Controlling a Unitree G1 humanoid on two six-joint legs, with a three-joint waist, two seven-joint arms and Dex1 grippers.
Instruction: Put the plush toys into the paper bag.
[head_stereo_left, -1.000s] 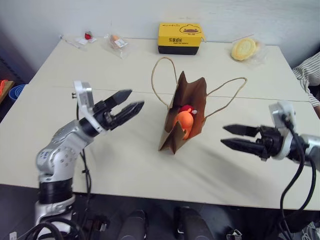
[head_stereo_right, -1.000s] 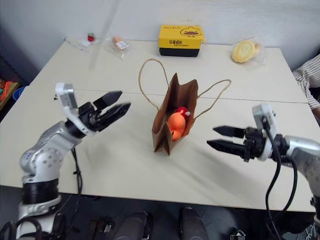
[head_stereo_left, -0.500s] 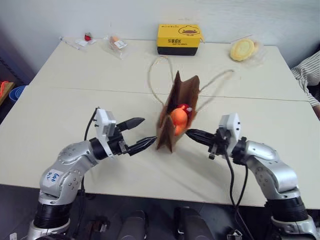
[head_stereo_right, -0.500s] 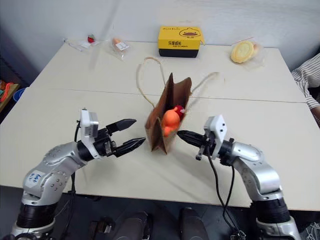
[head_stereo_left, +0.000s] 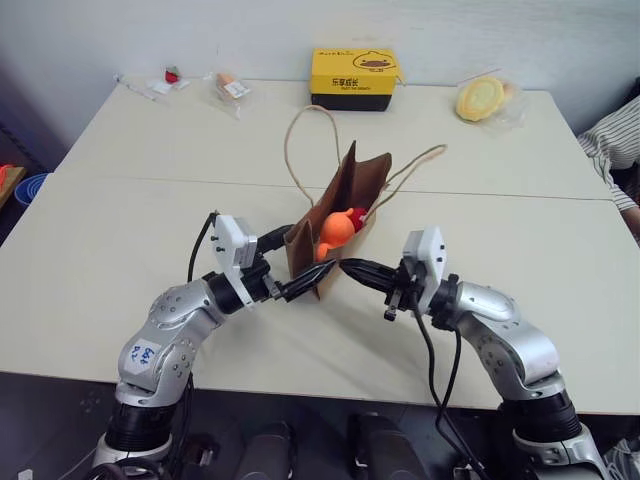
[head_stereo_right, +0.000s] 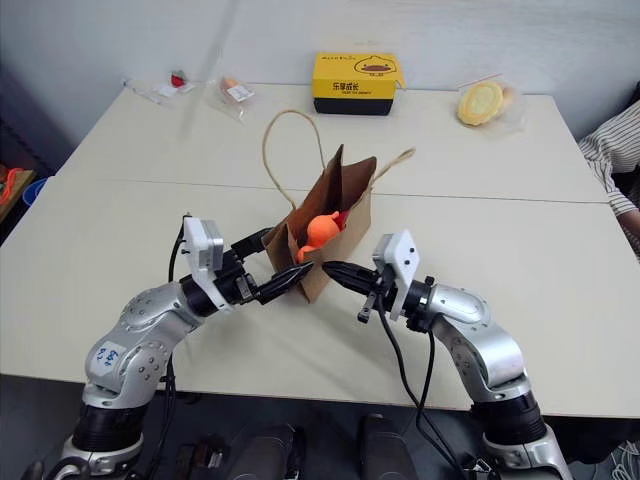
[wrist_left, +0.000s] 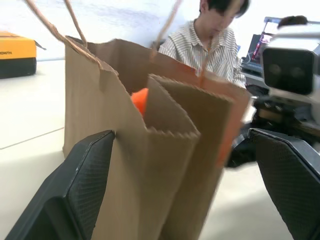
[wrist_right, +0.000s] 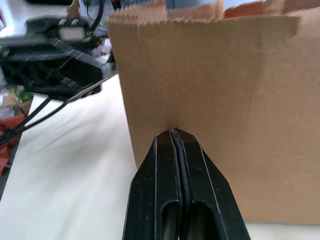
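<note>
The brown paper bag rests in the middle of the table with its mouth turned toward me and its cord handles sprawled behind. Inside it sit the plush toys: the orange one at the front, the red one just behind. My left gripper is open, its fingers straddling the near corner of the bag. My right gripper is shut, and in the right wrist view its tip presses against the bag's side wall.
At the table's far edge stand a yellow-and-black box, a wrapped yellow round item and small packets. A person in a striped shirt sits at the far right.
Both arms have swung inward to the bag. The right gripper has gone from open to shut. The bag has tipped and slid a little to the left.
</note>
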